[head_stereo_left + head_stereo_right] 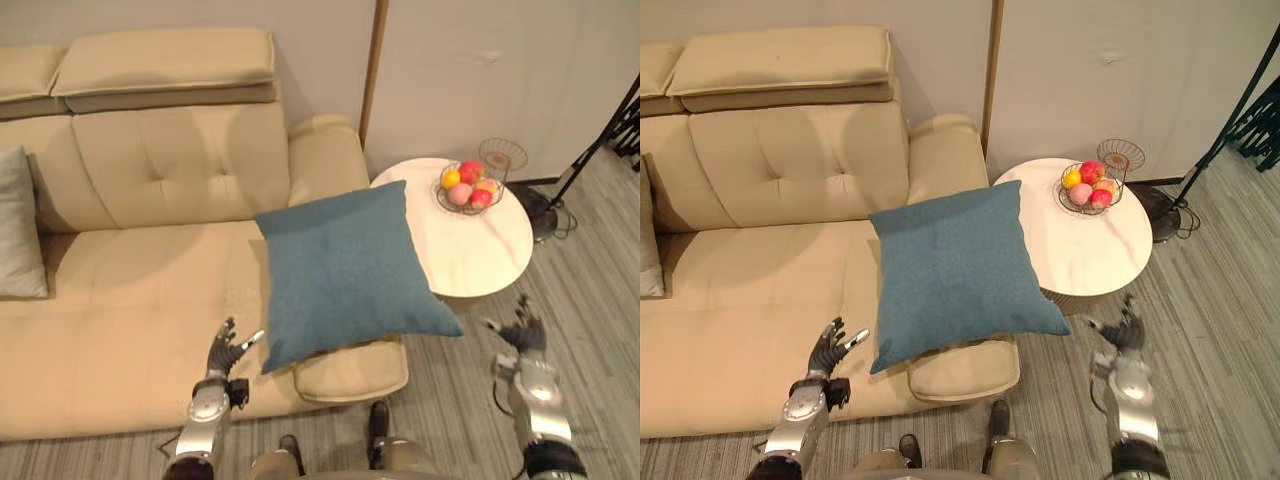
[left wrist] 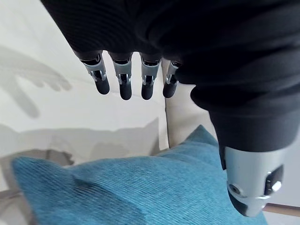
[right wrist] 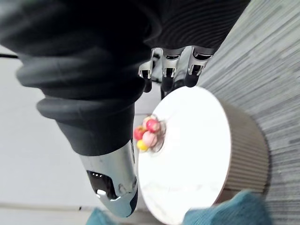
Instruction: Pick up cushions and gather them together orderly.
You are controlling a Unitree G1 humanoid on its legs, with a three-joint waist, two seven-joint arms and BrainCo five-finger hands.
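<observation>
Reaching for the square teal fabric cushion (image 1: 345, 270) lying across the beige sofa armrest (image 1: 325, 150), your left hand (image 1: 225, 352) is nearer, just left of its near corner; both it and your right hand (image 1: 522, 333) are spread open, empty

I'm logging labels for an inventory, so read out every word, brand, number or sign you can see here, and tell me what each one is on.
None: no word, number or sign can be read in any view.
The blue cushion, the grey cushion, the sofa, the round table and the fruit bowl all show plain surfaces with no print or tag.
</observation>
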